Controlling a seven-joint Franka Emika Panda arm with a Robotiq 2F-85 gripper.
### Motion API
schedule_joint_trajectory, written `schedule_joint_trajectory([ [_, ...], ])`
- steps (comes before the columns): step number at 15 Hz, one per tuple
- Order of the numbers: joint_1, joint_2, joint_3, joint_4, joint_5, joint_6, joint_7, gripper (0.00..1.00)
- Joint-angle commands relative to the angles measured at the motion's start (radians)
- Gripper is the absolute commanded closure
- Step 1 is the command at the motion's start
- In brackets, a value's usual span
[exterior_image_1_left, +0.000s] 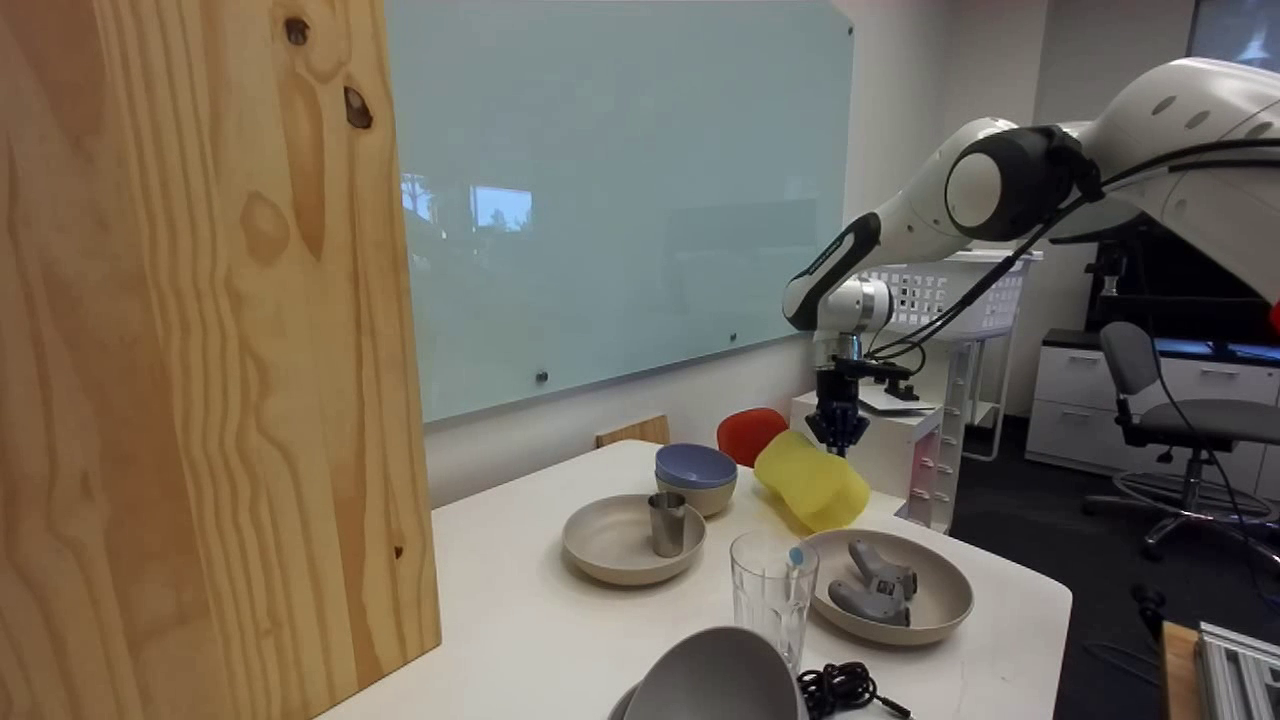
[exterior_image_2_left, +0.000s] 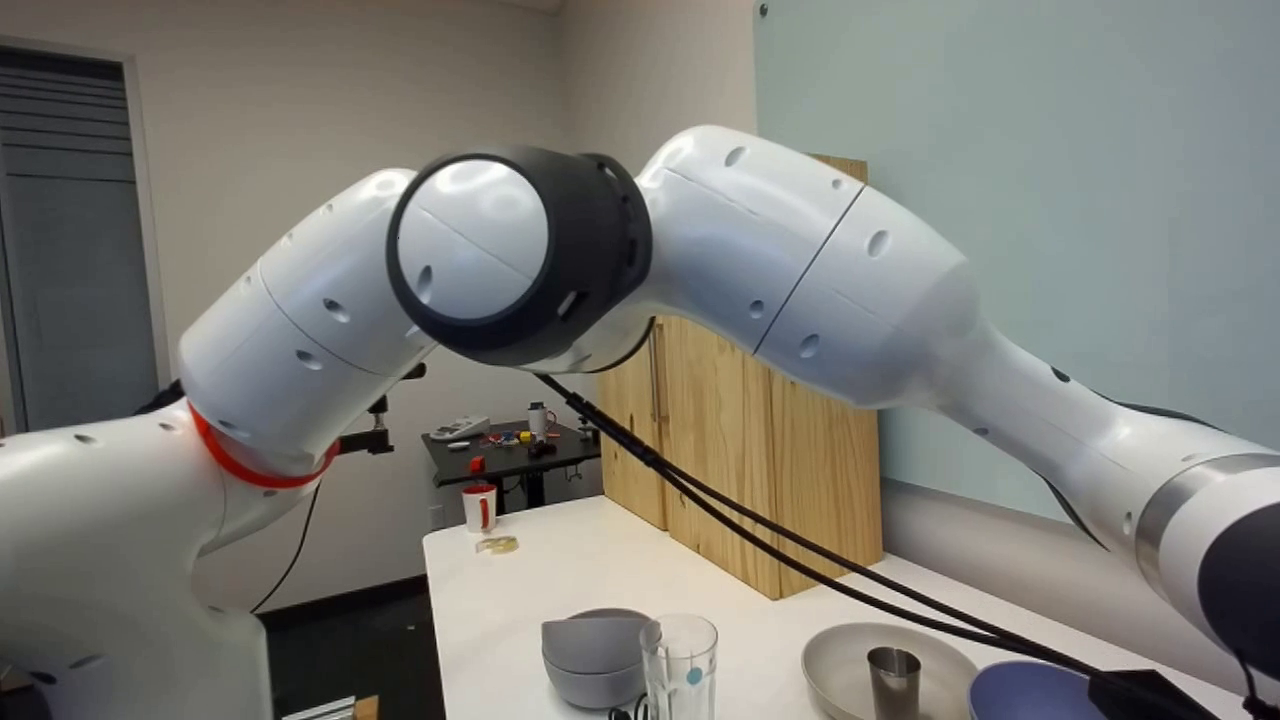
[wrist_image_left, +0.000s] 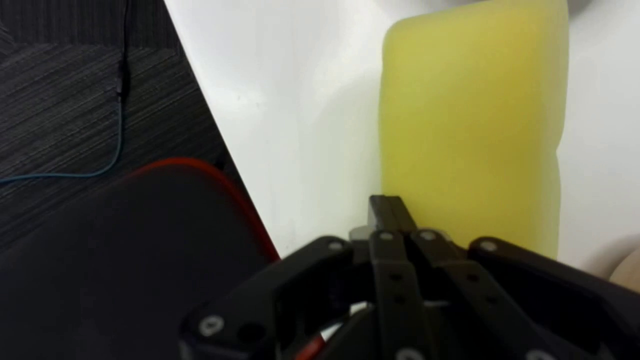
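White arm (exterior_image_2_left: 800, 260) — black cables (exterior_image_2_left: 648, 456)

In an exterior view the camera looks slightly down along the white table (exterior_image_1_left: 520, 600), a wooden panel (exterior_image_1_left: 230, 360) close at nine o'clock, the arm (exterior_image_1_left: 1000, 185) farther off toward two. In an exterior view facing roughly the opposite way, the elbow (exterior_image_2_left: 520, 250) looms close, between ten and eleven. Both share the drinking glass (exterior_image_1_left: 770, 600). The wrist view looks steeply down, close over the yellow piece (wrist_image_left: 470, 120) at two.
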Motion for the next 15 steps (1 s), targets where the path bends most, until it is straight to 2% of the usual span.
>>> schedule_joint_trajectory([
  [1,-0.005,0.022,0.006,0.004,-0.003,-0.007,0.006,1.0],
  [11,-0.019,0.07,0.021,0.02,0.022,0.011,0.0,1.0],
  [15,-0.015,0.09,0.024,0.063,0.011,-0.008,0.0,1.0],
])
